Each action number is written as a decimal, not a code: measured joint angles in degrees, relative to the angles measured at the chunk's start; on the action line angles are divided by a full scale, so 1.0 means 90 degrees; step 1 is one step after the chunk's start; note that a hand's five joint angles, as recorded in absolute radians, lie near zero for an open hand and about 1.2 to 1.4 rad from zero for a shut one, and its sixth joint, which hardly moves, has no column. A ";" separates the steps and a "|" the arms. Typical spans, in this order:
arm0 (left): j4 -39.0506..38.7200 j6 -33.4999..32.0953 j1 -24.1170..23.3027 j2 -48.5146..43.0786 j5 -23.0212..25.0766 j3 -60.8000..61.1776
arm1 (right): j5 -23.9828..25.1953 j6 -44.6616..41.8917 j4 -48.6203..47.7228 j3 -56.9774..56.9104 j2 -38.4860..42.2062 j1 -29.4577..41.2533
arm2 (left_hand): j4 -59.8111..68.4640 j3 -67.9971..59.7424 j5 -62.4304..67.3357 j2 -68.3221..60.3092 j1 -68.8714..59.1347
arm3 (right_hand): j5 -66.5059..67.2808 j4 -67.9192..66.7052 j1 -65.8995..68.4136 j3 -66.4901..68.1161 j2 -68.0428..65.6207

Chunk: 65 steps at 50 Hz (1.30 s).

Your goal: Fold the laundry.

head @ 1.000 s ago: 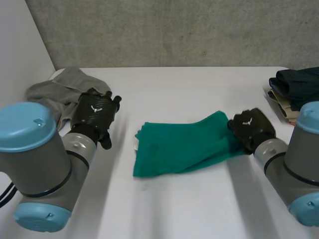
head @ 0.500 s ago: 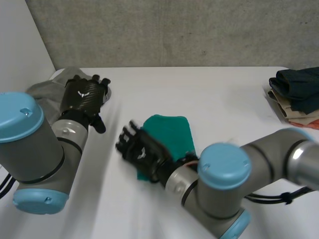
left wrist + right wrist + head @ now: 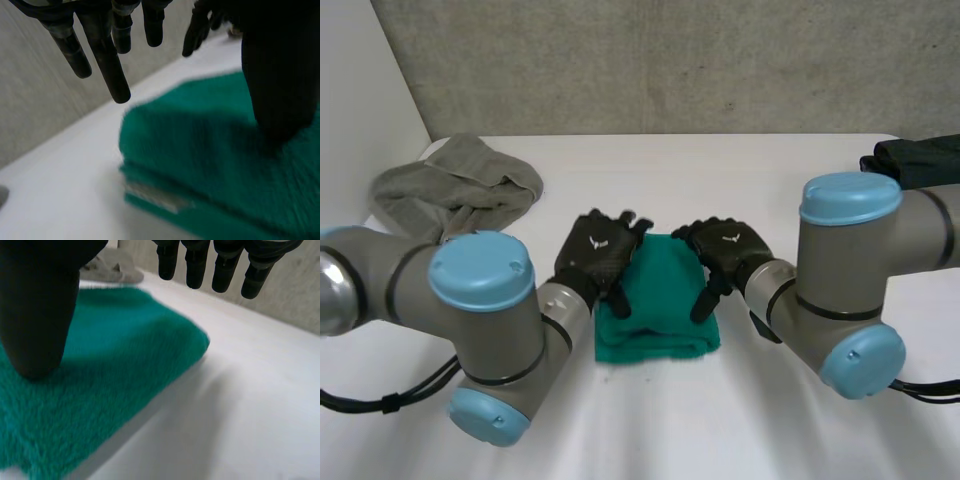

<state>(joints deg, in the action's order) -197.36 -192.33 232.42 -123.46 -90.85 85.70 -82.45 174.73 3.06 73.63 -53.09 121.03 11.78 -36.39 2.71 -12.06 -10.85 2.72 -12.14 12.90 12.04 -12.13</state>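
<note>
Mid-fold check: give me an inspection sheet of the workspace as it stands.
Surface: white table, no stains seen.
Job's things: green towel, folded into a compact stack at the centre.
Clutter: crumpled grey cloth at the far left; dark garment at the far right edge.
Hands: left hand open, thumb over the towel's left side; right hand open, thumb over its right side.
Cables: nothing seen near the towel.
Surroundings: grey wall behind the table.

White table (image 3: pixel 740 170) stands against a grey concrete wall (image 3: pixel 670 60).
</note>
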 measured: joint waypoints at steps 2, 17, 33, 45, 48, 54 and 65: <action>0.0104 -0.0108 0.0003 -0.0096 -0.0061 -0.0027 | 0.0001 -0.0032 0.0051 -0.0061 0.0110 0.0011 | 0.0000 0.0000 0.0001 0.0000 0.0000 | 0.0001 0.0000 0.0000 0.0000 0.0000; 0.0797 -0.1270 0.0095 -0.0099 -0.0946 -0.0273 | -0.0554 -0.1560 0.0266 -0.0174 0.0023 0.0125 | -0.0001 0.0000 -0.0001 0.0001 0.0014 | -0.0002 0.0001 0.0000 0.0000 0.0001; 0.1371 -0.0549 0.0530 0.0885 0.1228 -0.1228 | -0.0838 -0.2014 -0.1926 0.2205 -0.1057 0.1108 | -0.0001 0.0000 -0.0001 0.0001 0.0023 | -0.0002 0.0001 0.0000 0.0000 0.0001; 0.2268 0.0298 0.0721 0.0877 0.3421 -0.1879 | -0.0817 -0.2091 -0.3313 0.2374 -0.0061 0.1185 | -0.0001 0.0000 -0.0001 0.0001 0.0023 | -0.0002 0.0000 -0.0001 0.0000 0.0001; 0.2259 0.0293 0.0705 0.0855 0.3411 -0.1876 | -0.0818 -0.2174 -0.3500 0.2220 0.0151 0.1171 | -0.0001 0.0000 -0.0001 0.0001 0.0023 | 0.0002 -0.0013 0.0005 0.0017 -0.0015; 0.2230 0.0272 0.0684 0.0817 0.3314 -0.1855 | -0.0816 -0.2320 -0.3876 0.2012 0.0381 0.1130 | -0.0001 0.0000 -0.0001 0.0001 0.0023 | 0.0398 -0.1259 0.1230 0.1274 -0.1273; 0.2216 0.0265 0.0725 0.0806 0.3277 -0.1862 | -0.0740 -0.2454 -0.4172 0.1464 0.0627 0.1106 | -0.0001 0.0000 -0.0001 0.0001 0.0023 | 0.1348 -0.1517 0.1398 0.1498 -0.1423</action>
<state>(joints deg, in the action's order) -177.42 -189.94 238.95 -116.21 -61.36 68.94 -89.11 152.65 -34.48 86.81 -47.45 130.98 11.77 -36.39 2.71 -12.05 -10.64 14.86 -25.79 25.49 25.53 -24.93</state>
